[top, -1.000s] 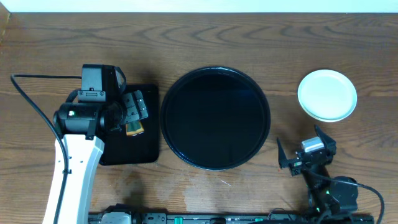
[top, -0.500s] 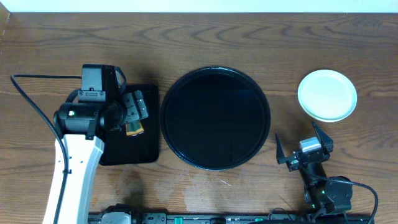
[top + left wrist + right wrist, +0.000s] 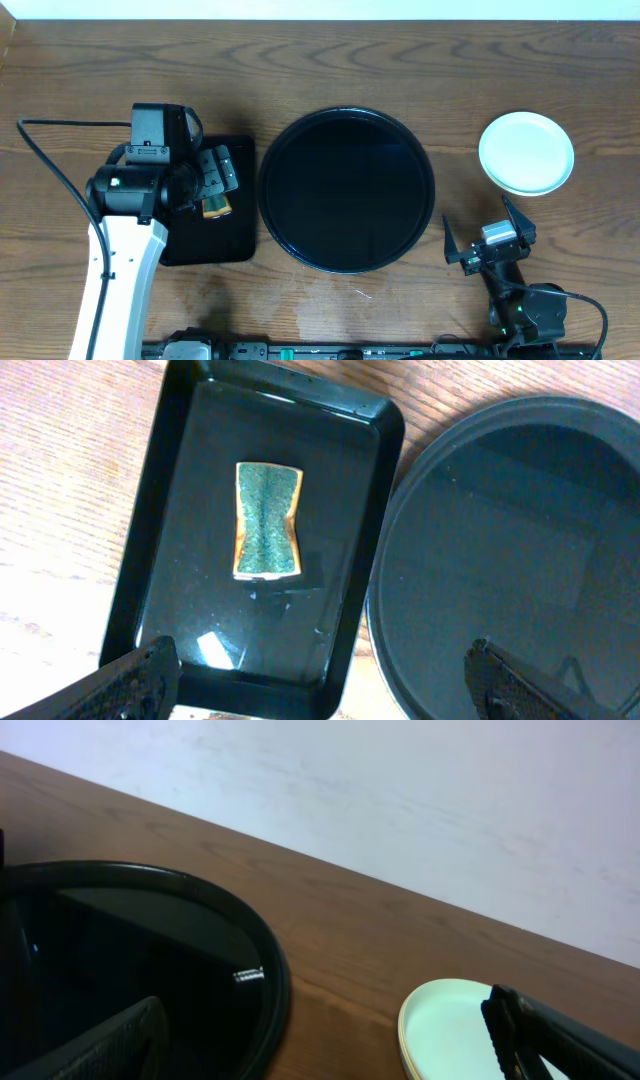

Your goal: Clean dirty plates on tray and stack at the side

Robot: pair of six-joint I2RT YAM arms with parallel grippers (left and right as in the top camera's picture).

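wood-grain table [image 3: 330, 60] first, it fills the whole overhead shot. the big round black tray [image 3: 346, 190] sits about dead centre, glossy, raised rim, nothing but reflections on it.

left of it, just beside its rim with only a sliver of wood between them, is the smaller rectangular black tray [image 3: 210, 245]. the white left arm [image 3: 115, 270] reaches up from the bottom edge and hangs over that tray.

the plates [image 3: 526, 152] are off the round tray, on bare wood near the table's right side, well apart from the tray rim. overhead they read as 1 pale disc. the right wrist cam shows a pale mint plate on top with a yellowish edge peeking out below it (i can't count how many are in the pile from these shots).

left gripper [image 3: 320, 690]: both fingertips sit at the bottom corners of its wrist view, spread wide, nothing between them, hovering above the rectangular tray.

right gripper [image 3: 320, 1055]: down near the front edge of the table, between round tray and plates, fingers wide apart too, holding nothing.

smallest: a sponge [image 3: 267, 520], green scrubby face up with a yellow-orange edge, lying flat in the rectangular tray, clear of its walls.
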